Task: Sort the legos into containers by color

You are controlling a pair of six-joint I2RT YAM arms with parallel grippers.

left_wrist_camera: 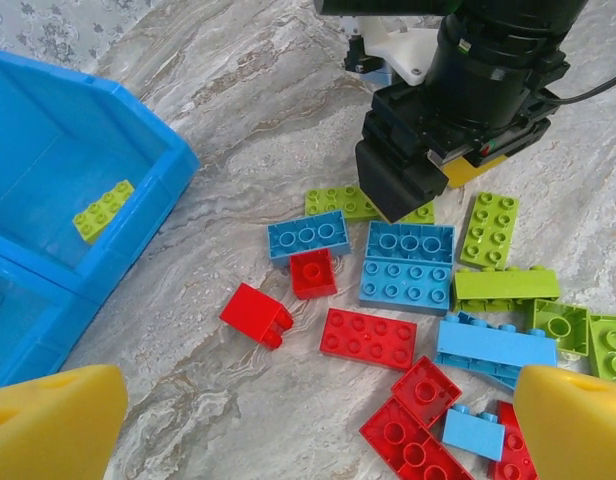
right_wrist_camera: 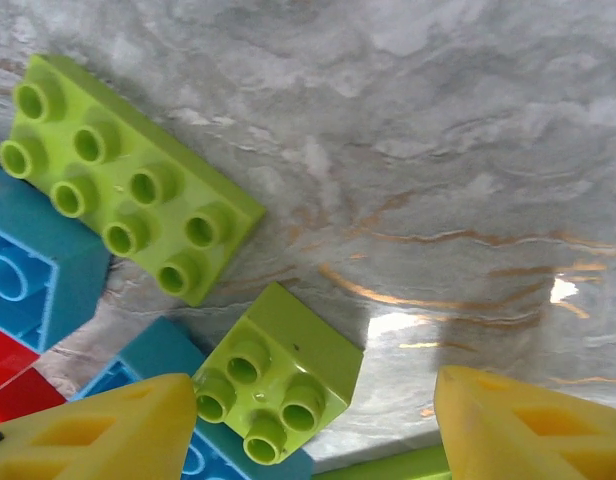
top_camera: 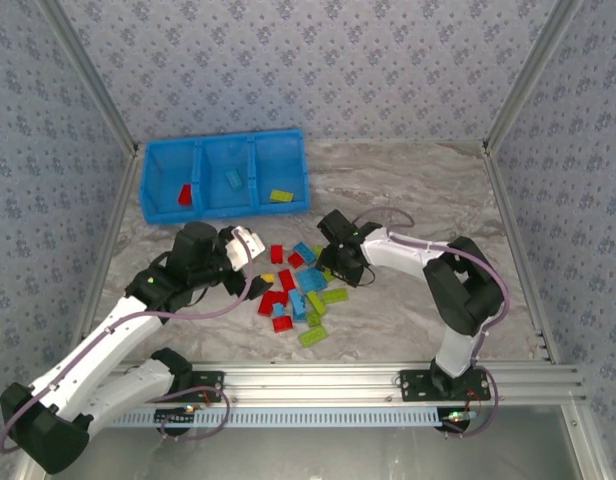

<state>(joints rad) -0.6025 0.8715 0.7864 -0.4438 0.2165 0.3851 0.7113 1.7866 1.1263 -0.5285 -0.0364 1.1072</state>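
Above the table, the bin [top_camera: 223, 212] sits at eleven o'clock with one brick in each compartment: a red brick [top_camera: 185, 194] on the left, a blue brick [top_camera: 233, 178] in the middle, a green brick [top_camera: 281, 196] on the right. The pile [top_camera: 296, 290] lies loose at centre, reds, blues and greens mixed. The left gripper [top_camera: 254, 262] stands at its nine o'clock and the right gripper [top_camera: 340, 268] at its two o'clock. By that count the sort looks barely begun, with three bricks in and well over a dozen to go.

From the left wrist, that gripper's yellow fingertips [left_wrist_camera: 53, 425] sit at the two bottom corners, spread wide and holding nothing; the pile lies on the table beyond them. The bin's green compartment is at nine o'clock. The right gripper comes down at one o'clock onto the pile's far edge (seen from outside, its grip cannot be judged here).

From the right wrist the answer is plain. Its fingers [right_wrist_camera: 98, 430] are apart, and a small green brick [right_wrist_camera: 278, 385] lies flat on the table between them at six o'clock, just beside the left-hand one and not pinched. A long green brick [right_wrist_camera: 128, 175] lies at ten o'clock. From above, the gripper's own body covers this spot, while the overhead alone takes in all three compartments.
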